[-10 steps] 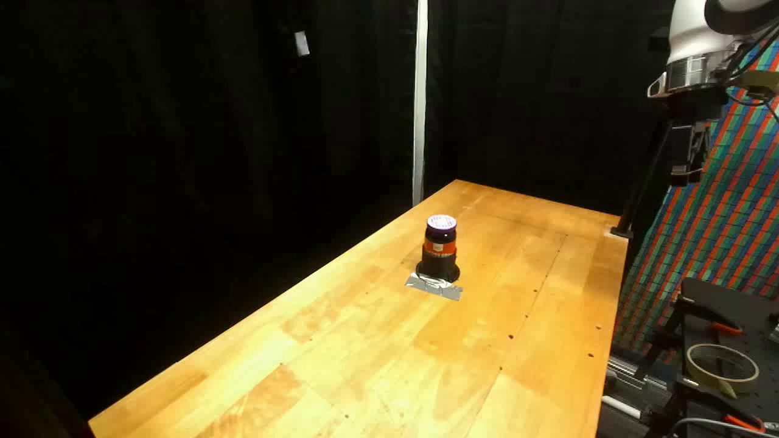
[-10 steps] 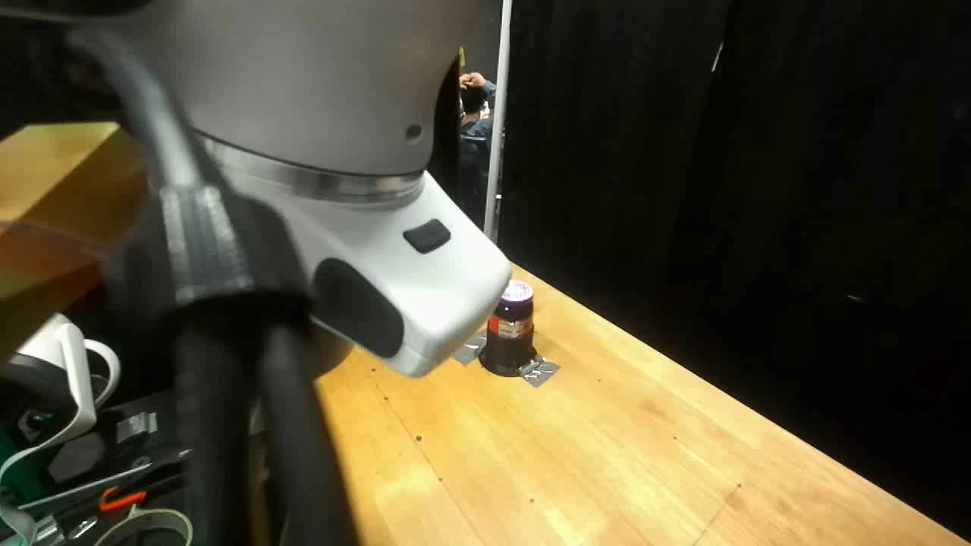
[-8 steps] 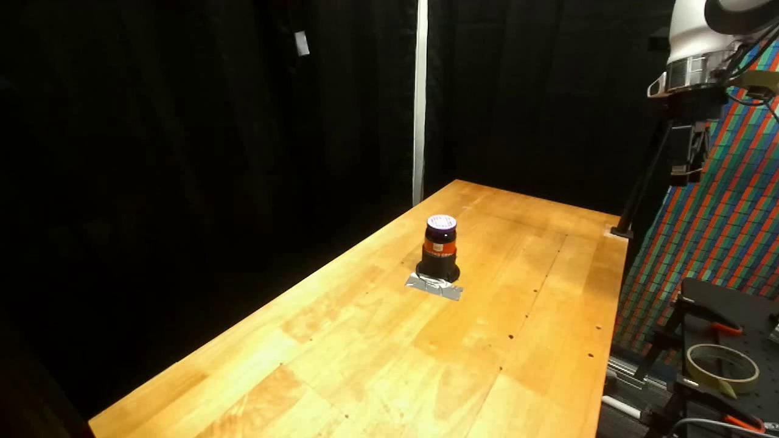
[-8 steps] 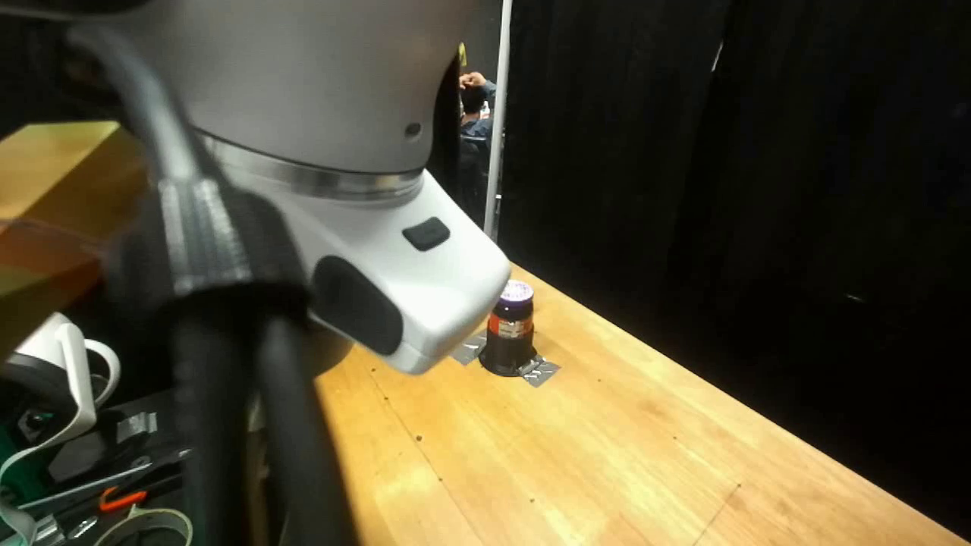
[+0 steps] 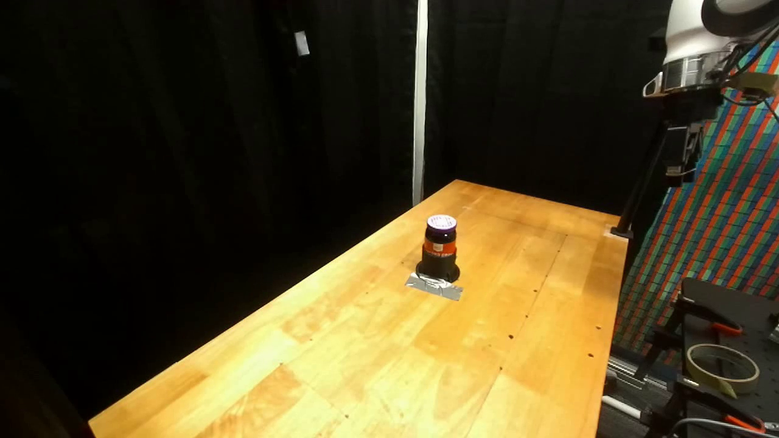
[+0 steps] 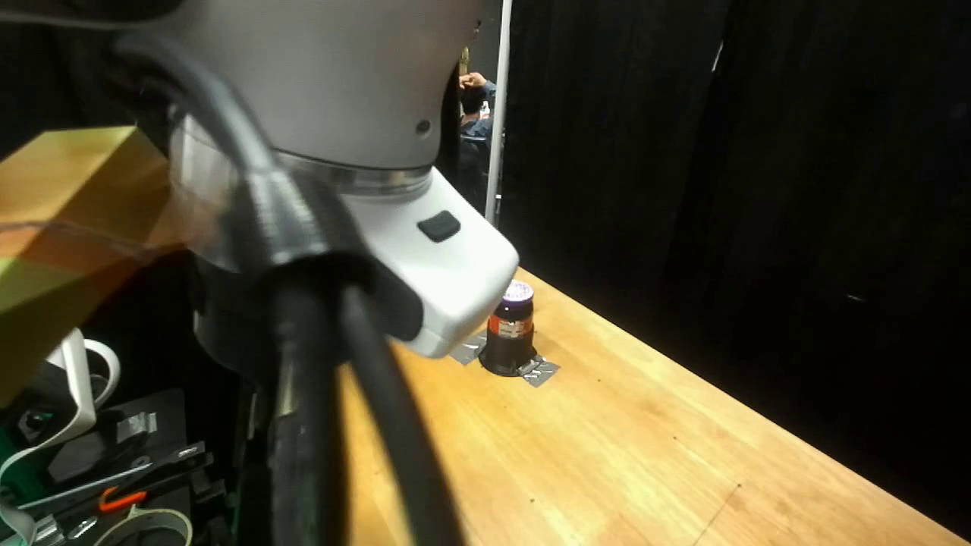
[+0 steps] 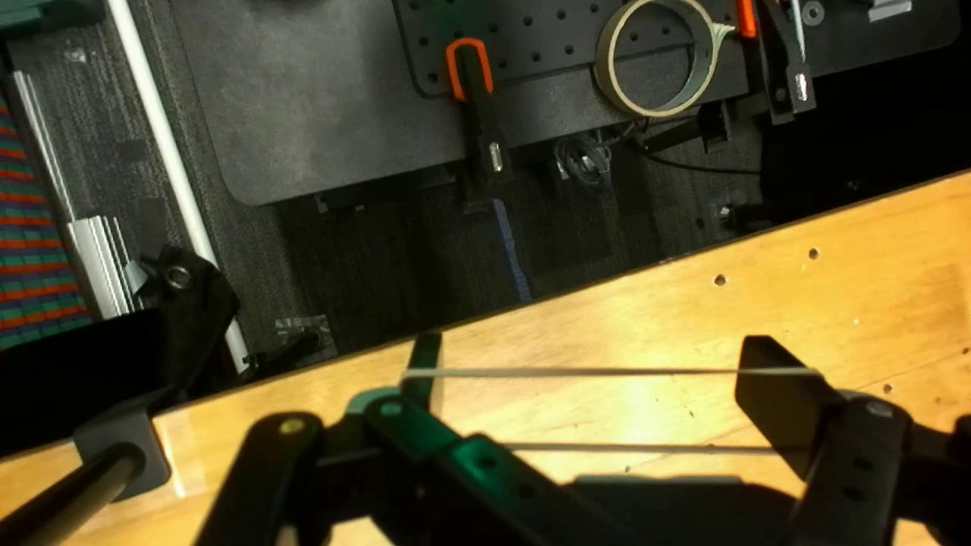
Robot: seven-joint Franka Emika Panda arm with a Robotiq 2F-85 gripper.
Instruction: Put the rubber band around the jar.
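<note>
Around the wide-spread gripper (image 7: 599, 398), the rubber band (image 7: 576, 372) loops in two taut strands; presumably light and springy, it is best held from inside, at both ends. Well apart, the purple-lidded jar (image 5: 440, 242) stands upright on the tabletop (image 5: 450, 347).

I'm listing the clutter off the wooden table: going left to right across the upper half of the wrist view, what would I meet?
Multicolored striped sheet, white pole, orange-and-black clamp, roll of tape, second orange-and-black clamp.
</note>
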